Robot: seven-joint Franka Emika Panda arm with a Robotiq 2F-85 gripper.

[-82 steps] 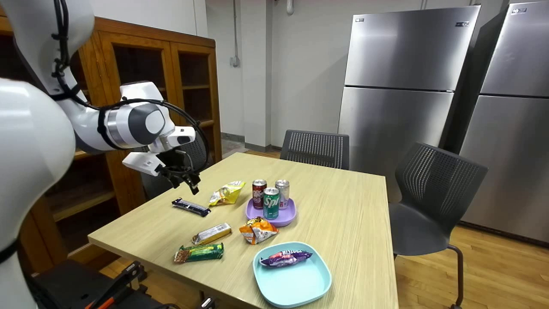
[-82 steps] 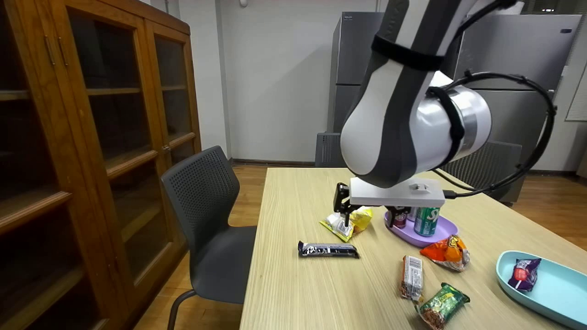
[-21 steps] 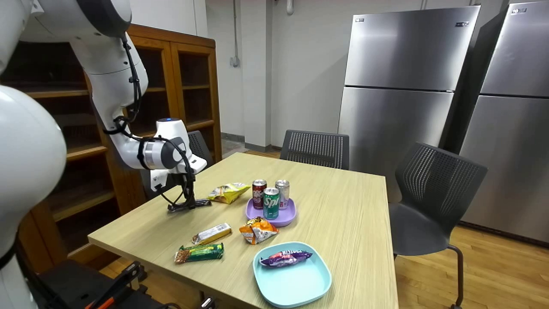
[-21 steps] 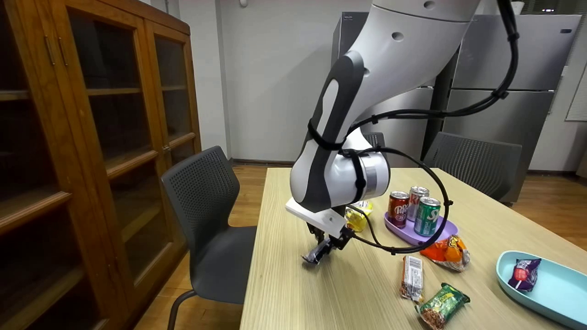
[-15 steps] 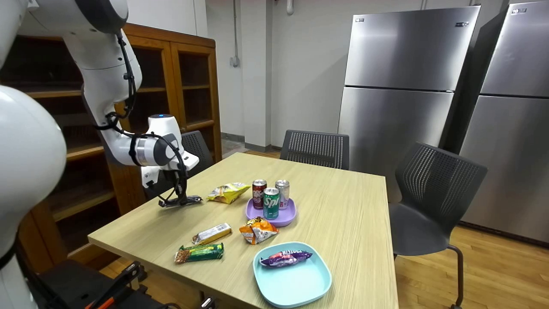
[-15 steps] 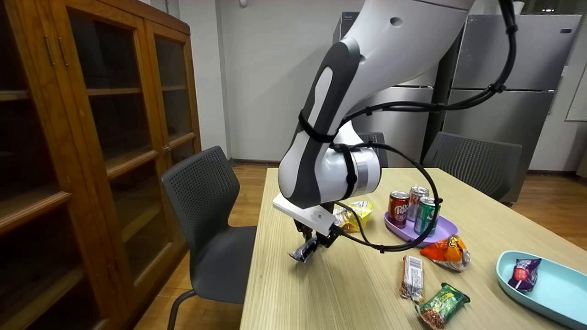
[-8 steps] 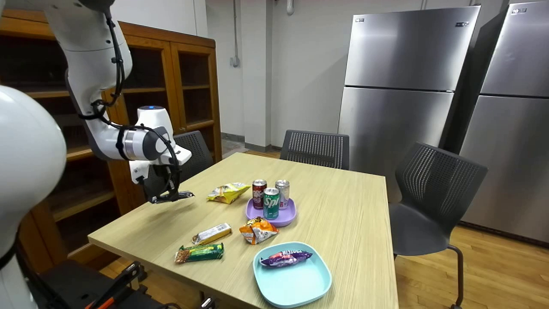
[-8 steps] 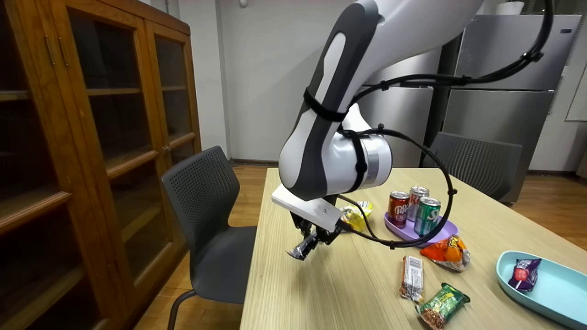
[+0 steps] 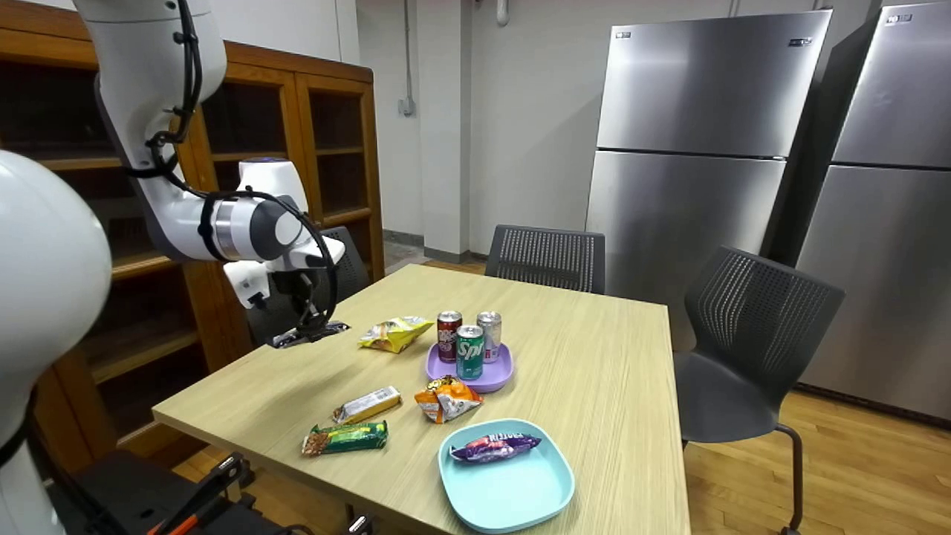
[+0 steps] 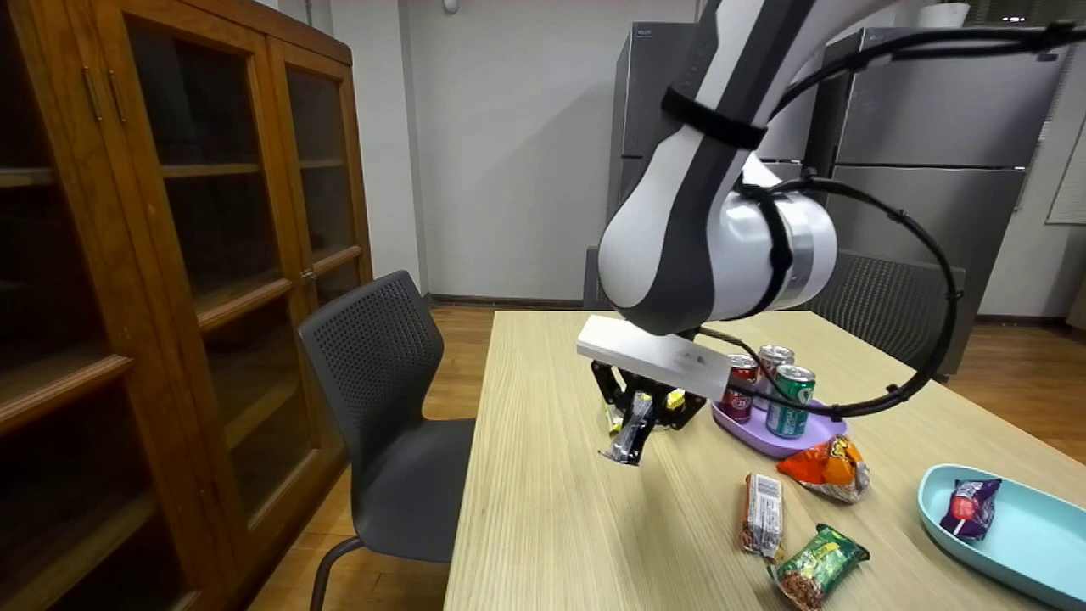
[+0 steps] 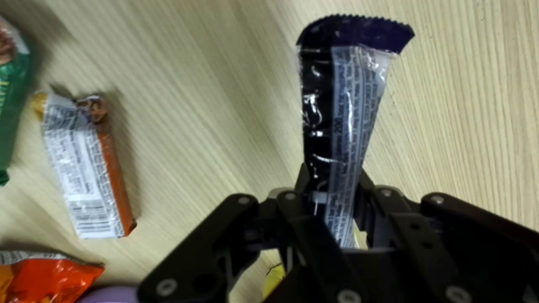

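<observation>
The pincer (image 11: 332, 185) is narrowed onto a dark bar (image 11: 343, 109), gripping it from both sides and, in both exterior views, holding it raised off the bench (image 10: 543, 526). In the wrist view the dark bar's serrated end points away from the pincer, its shiny printed side showing; the other end is partly hidden in the grip.

Nearest on the bench lies a yellow bag (image 9: 396, 334). Just past it a purple plate (image 9: 494, 380) carries a red can (image 9: 448, 342), a green can (image 9: 469, 355) and a silver can (image 9: 492, 338), all upright and set close together. An orange bag (image 9: 448, 399) sits just beside that plate; whether they touch, I cannot tell. Near it lies a white bar (image 9: 368, 405), with a green packet (image 9: 345, 438) just beside. Farther out, well apart from the pincer, a blue plate (image 9: 513, 501) holds a purple packet (image 9: 495, 448), lying flat.

Around the bench stand grey chairs (image 9: 546, 256). A glazed wooden cabinet (image 10: 242, 305) rises at one side, and two steel fridges (image 9: 691, 186) stand beyond the chairs.
</observation>
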